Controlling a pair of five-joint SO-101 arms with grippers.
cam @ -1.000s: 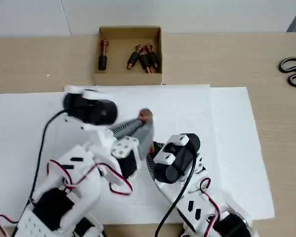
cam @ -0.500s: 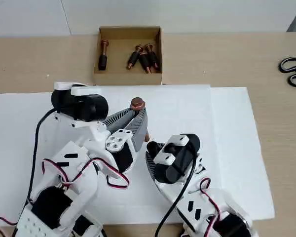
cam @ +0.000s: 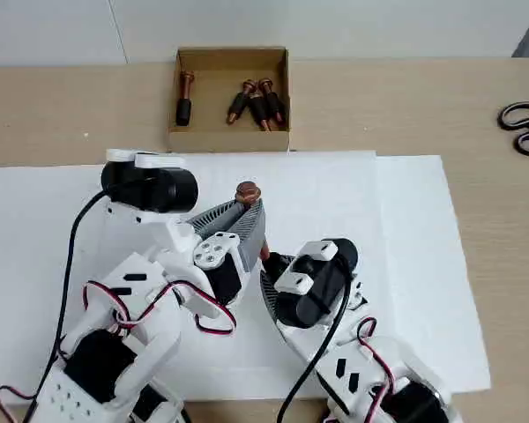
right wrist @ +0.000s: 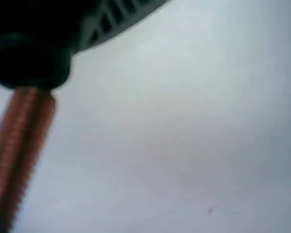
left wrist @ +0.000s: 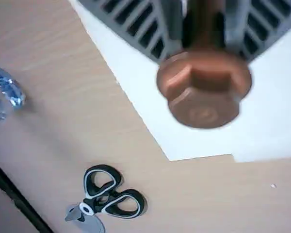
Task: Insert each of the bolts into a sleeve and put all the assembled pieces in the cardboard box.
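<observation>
Protruding beyond the left gripper [cam: 249,208], the clamped bolt [cam: 248,191].

table [cam: 406,97]: light wood, under and ahead of left gripper [cam: 249,204] | wall [cam: 335,26]: white, beyond table | light: even

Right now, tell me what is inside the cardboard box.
The cardboard box holds four copper bolts in black sleeves: a lone piece at its left, a cluster of three at its right. Its near wall may hide a strip of floor.
</observation>
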